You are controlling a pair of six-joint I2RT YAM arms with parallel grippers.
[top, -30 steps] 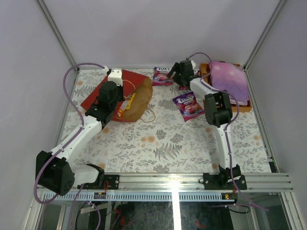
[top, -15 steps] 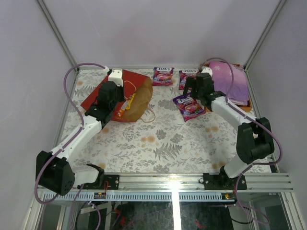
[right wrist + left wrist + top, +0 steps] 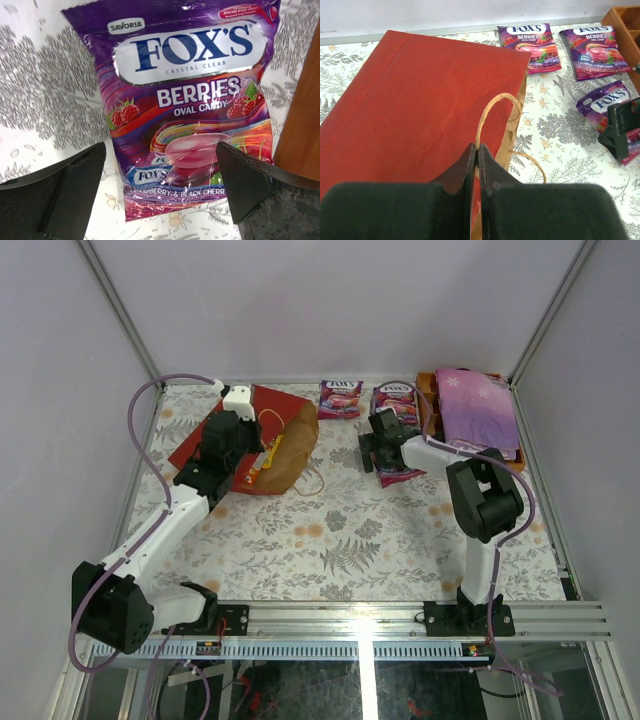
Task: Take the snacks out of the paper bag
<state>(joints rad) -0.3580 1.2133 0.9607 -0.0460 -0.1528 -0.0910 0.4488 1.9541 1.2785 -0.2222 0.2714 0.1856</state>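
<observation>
Bag (image 3: 195,445): red, lay far left.
Left gripper (image 3: 476,150): clenched on handle (image 3: 496,98).
Right gripper (image 3: 160,152): released, by purple pouch (image 3: 185,95).

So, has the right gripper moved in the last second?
Yes. The right gripper has pulled back from beside the wooden tray, toward the bottom of the top view.

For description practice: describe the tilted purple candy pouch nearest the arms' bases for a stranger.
Find the brown wooden tray at far right. Three glossy purple candy pouches lie left of it. Only this pouch lies tilted, nearer than the far-edge pair.
</observation>
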